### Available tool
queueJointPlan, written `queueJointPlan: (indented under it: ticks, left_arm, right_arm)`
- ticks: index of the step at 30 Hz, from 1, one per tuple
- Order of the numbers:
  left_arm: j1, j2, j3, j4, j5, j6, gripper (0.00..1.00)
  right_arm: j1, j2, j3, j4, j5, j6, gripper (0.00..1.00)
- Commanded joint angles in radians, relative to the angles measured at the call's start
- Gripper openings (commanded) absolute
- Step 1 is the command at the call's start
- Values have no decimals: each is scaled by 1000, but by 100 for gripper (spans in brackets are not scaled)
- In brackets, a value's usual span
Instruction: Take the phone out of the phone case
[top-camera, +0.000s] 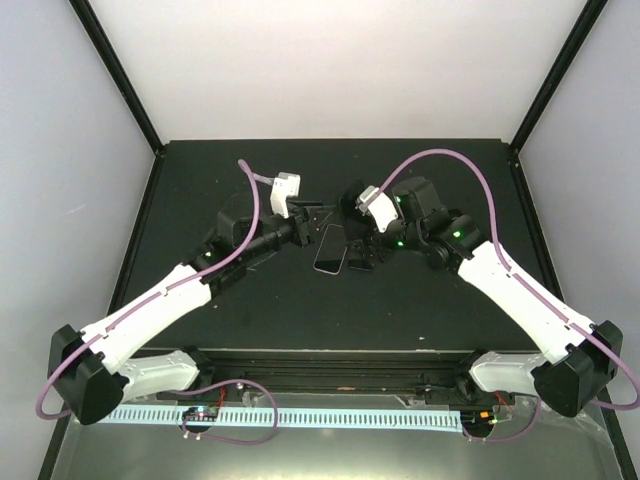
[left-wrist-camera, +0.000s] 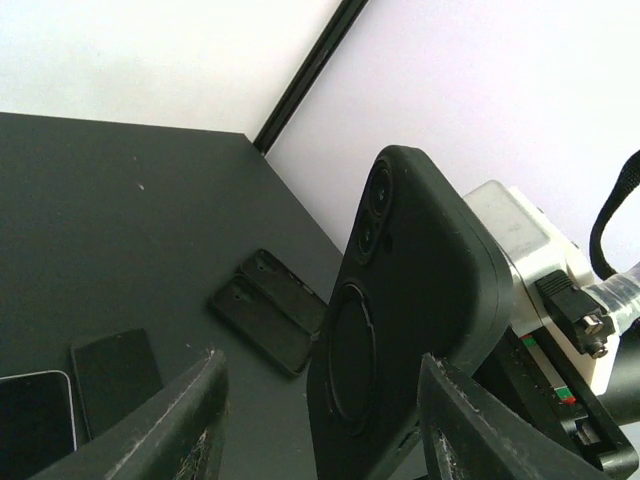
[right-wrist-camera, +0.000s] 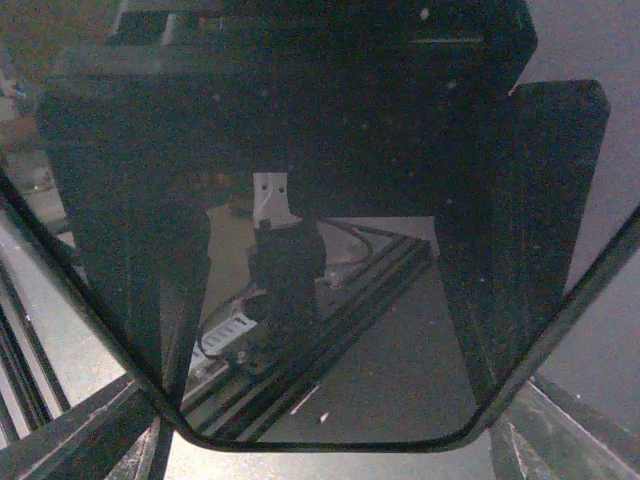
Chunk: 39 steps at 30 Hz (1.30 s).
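A black phone case (left-wrist-camera: 420, 290) with the phone in it stands upright above the table, camera holes at the top. My right gripper (right-wrist-camera: 320, 425) is shut on it; the phone's glossy screen (right-wrist-camera: 300, 220) fills the right wrist view, with a finger (right-wrist-camera: 90, 430) at each lower corner. My left gripper (left-wrist-camera: 322, 362) is open, its fingers (left-wrist-camera: 180, 420) on either side of the case's lower part, not pressing on it. In the top view both grippers meet at the table's far middle, left (top-camera: 308, 214) and right (top-camera: 352, 206).
On the black table (top-camera: 250, 300) lie a phone with a light rim (top-camera: 330, 250), also in the left wrist view (left-wrist-camera: 35, 420), a dark phone (left-wrist-camera: 115, 375), and two empty black cases (left-wrist-camera: 270, 310) side by side. White walls surround the table.
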Motion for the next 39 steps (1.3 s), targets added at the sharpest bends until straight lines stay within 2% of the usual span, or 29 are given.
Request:
queueJointPlan:
  ticks: [1,10,12,17,25,39]
  left_arm:
    - [-19,14,20,76,29,-30,53]
    - [-21,-147,-103,31,-185,-46,65]
    - [-21,-161,-124,58,-181,-47,67]
    - [-26,-89,-78,96,-45,-32,69]
    - [-62,40,32,48,-56,-8,56]
    - [-67,109,80,41,-63,8,17]
  right_arm:
    - [26,11,56,46,-33,-24,40]
    - [25,28,72,45,-18,-3,39]
    - [25,28,73,43,-20,-4,39]
    - [25,29,63,46,-23,-10,39]
    - [24,22,58,45,-25,-17,39]
    - [25,14,38,51,-21,-21,39]
